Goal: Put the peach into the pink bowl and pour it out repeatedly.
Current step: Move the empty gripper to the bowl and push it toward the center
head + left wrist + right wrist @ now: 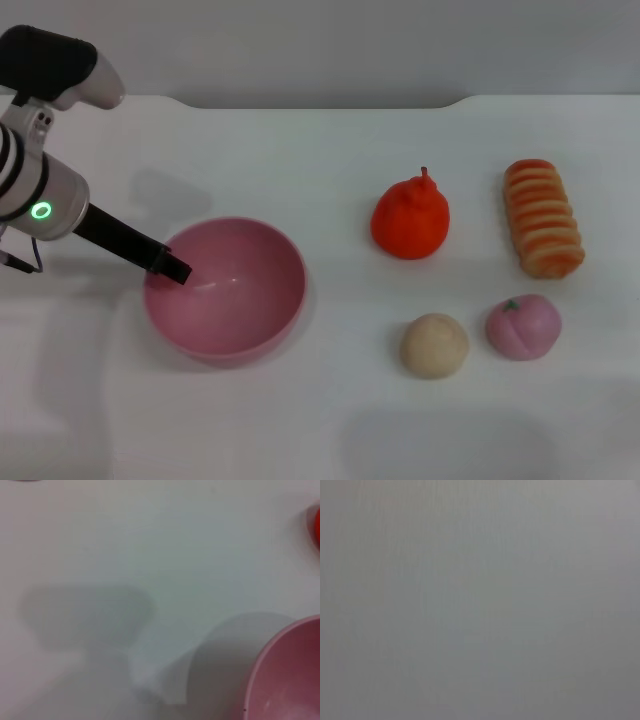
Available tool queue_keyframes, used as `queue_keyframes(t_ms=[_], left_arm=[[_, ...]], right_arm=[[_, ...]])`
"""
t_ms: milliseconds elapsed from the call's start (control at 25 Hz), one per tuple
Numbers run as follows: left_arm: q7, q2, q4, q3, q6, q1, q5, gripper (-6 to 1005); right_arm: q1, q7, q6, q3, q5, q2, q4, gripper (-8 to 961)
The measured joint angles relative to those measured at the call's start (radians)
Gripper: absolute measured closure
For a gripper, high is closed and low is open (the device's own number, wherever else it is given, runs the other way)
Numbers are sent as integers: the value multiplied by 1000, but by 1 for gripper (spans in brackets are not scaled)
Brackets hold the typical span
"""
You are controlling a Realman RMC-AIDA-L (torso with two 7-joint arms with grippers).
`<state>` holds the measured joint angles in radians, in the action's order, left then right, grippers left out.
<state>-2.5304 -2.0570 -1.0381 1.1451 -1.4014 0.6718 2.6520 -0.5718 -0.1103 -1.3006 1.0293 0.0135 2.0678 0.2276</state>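
The pink bowl (225, 290) stands on the white table (300, 420), left of centre, with nothing inside it. My left gripper (168, 266) reaches in from the left, and its dark fingers hover over the bowl's left rim. In the left wrist view part of the pink bowl (290, 680) shows, without my fingers. The peach (523, 326) lies at the front right, well apart from the bowl. My right gripper is out of view, and its wrist view shows only a plain grey surface.
A beige ball (434, 345) lies just left of the peach. An orange-red pear (410, 218) and a striped bread loaf (542, 217) sit behind them. The table's far edge (320, 100) runs along the back.
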Motion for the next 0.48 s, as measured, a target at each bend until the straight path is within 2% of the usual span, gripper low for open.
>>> queue_keyframes(t_ms=[120,480], left_arm=[[-8,0,5,29,12,0,0,436],[-29,0,6,35,33,-3,0,530]], right_arm=[[-1,0,1,0,0,0,0,526],[0,1,6,0,0,0,-1,525]])
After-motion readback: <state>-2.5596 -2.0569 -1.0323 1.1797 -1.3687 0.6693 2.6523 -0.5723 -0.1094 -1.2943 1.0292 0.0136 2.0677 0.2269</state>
